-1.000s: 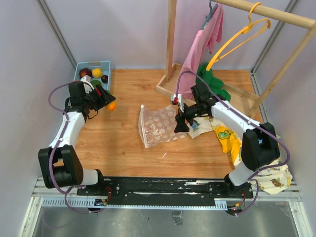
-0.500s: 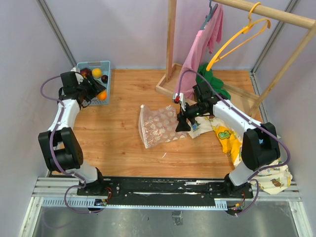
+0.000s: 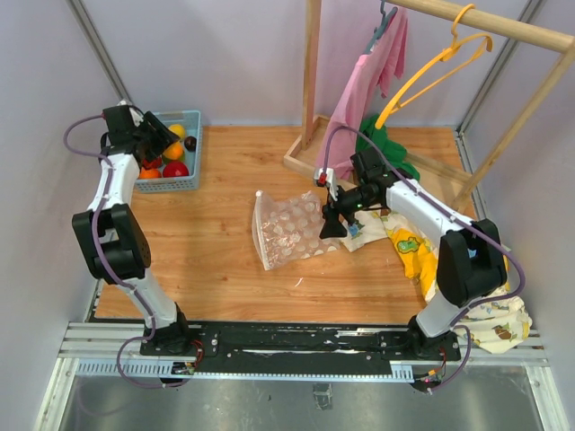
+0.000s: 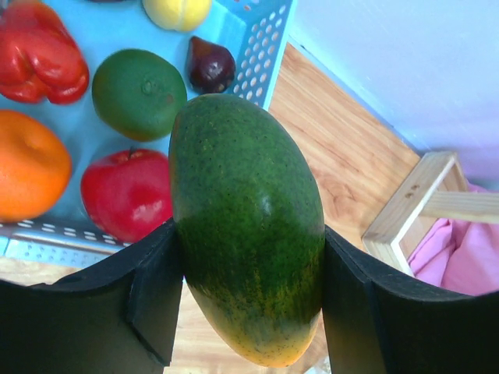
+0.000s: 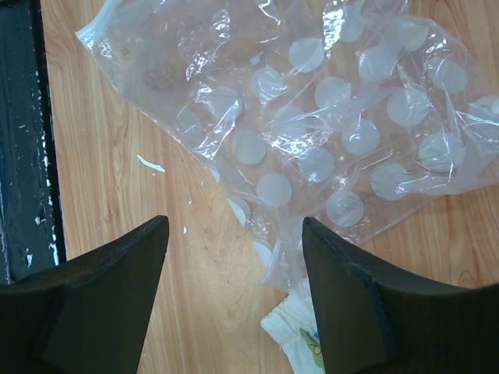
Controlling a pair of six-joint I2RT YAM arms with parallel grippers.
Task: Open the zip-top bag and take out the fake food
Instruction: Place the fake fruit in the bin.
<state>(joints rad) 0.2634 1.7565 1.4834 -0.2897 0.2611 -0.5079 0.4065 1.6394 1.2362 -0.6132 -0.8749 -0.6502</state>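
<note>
My left gripper (image 3: 158, 144) is over the blue basket (image 3: 171, 187) at the far left and is shut on a green mango with a yellow tip (image 4: 245, 226), one piece of the fake food. The basket (image 4: 269, 47) holds a red pepper (image 4: 39, 58), a green fruit (image 4: 139, 92), an orange (image 4: 30, 165), a red apple (image 4: 129, 191) and a dark purple fruit (image 4: 210, 66). The clear dotted zip-top bag (image 3: 287, 229) lies flat mid-table. My right gripper (image 3: 332, 224) is open just above the bag's (image 5: 312, 117) right corner, holding nothing.
A yellow-and-white cartoon cloth (image 3: 409, 247) lies right of the bag, its edge under my right gripper (image 5: 292, 335). A wooden clothes rack (image 3: 310, 72) stands at the back with a pink garment (image 3: 364, 90), a green one (image 3: 386, 148) and a yellow hanger (image 3: 431, 72).
My left arm has moved further back and left over the basket, carrying the mango. My right gripper has hardly moved.
</note>
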